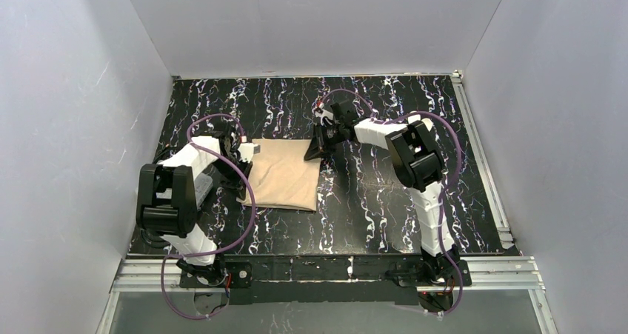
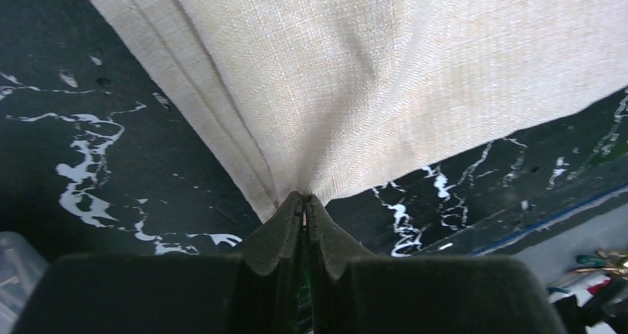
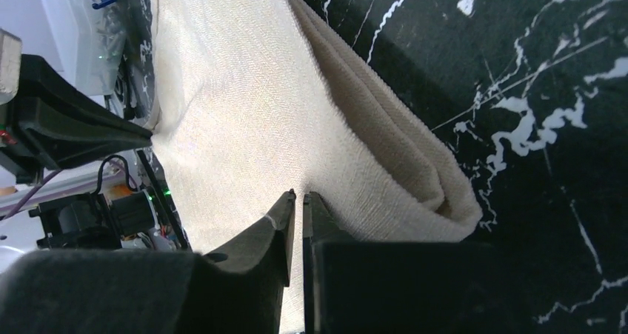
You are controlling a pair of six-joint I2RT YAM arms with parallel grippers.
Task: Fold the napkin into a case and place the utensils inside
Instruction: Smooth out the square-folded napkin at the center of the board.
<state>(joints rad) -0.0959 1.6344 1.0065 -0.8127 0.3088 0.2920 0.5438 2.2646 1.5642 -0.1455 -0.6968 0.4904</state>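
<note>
My left jaws are pressed together on the napkin [image 2: 370, 67], pinching its near left corner, and the cloth puckers out from the pinch. My right jaws stand almost closed at the far right corner and seem to nip the edge there, though the wrist view is too tight to be sure. The napkin lies folded in layers on the bench [image 1: 355, 215], between the two arms.

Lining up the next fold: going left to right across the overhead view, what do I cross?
In order: left arm → left gripper → napkin → right gripper → right arm.
</note>
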